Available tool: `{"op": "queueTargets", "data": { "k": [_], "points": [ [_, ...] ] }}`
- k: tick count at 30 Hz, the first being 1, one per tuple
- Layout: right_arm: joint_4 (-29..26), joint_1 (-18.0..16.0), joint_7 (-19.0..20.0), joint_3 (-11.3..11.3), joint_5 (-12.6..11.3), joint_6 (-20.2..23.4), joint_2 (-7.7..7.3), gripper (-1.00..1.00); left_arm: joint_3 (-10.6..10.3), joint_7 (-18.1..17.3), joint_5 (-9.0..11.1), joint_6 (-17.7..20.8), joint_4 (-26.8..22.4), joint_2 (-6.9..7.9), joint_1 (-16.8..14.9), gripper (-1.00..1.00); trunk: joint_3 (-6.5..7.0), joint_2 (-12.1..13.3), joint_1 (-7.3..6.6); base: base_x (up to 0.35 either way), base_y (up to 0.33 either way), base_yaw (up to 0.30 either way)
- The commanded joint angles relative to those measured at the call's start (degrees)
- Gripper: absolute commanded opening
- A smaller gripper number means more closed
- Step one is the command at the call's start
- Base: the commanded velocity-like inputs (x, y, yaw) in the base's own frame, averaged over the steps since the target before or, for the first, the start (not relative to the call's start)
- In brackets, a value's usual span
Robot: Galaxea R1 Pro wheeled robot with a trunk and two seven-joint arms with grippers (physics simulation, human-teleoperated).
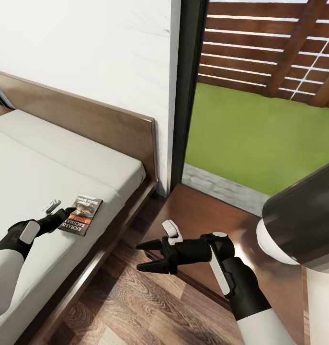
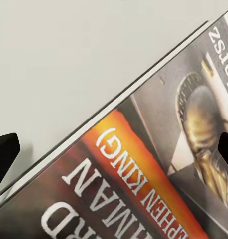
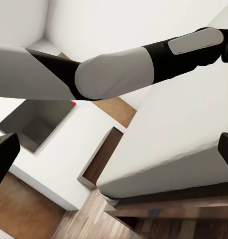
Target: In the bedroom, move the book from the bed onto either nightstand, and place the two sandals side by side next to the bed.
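The book (image 1: 84, 214) lies flat on the off-white mattress of the bed (image 1: 87, 158), near its side edge; its orange band and white lettering are close up in the left wrist view (image 2: 144, 174). My left gripper (image 1: 67, 212) is at the book's near edge, open (image 2: 114, 152), with dark fingertips (image 2: 4, 157) wide apart over the cover. My right gripper (image 1: 146, 256) is open in the air above the floor, by the front corner of the dark reddish nightstand (image 1: 212, 213). The sandals are out of view.
A dark-framed glass window (image 1: 186, 96) stands behind the nightstand, with grass and a slatted fence outside. The wooden headboard (image 1: 102, 120) runs along the white wall. Wood-plank floor (image 1: 135, 306) lies between bed and nightstand. My right upper arm (image 1: 298, 220) bulks at the right.
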Motion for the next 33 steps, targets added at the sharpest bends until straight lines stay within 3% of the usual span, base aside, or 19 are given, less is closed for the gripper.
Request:
{"op": "queueTargets", "data": {
  "k": [1,5,21,33],
  "points": [
    [0.0,-0.03,0.07,0.02,-0.18,0.6,0.0,1.0,0.4,-0.14,0.19,0.5,-0.04,-0.03,-0.03,1.0,-0.03,-0.02,0.0,0.0,0.0,0.0],
    [0.01,-0.03,0.07,0.02,-0.18,0.6,0.01,1.0,0.4,-0.14,0.17,0.53,-0.04,-0.03,-0.03,1.0,0.68,1.59,-0.88,0.0,0.0,0.0],
    [-0.01,-0.03,0.06,0.02,-0.18,0.6,0.01,1.0,0.4,-0.14,0.1,0.54,-0.07,-0.03,-0.03,1.0,0.68,1.59,-0.88,0.0,0.0,0.0],
    [-0.01,-0.03,0.06,0.02,-0.2,0.6,0.01,1.0,0.4,-0.14,0.1,0.63,-0.06,-0.03,-0.03,1.0,2.84,6.4,-3.52,0.0,0.0,0.0]
  ]
}}
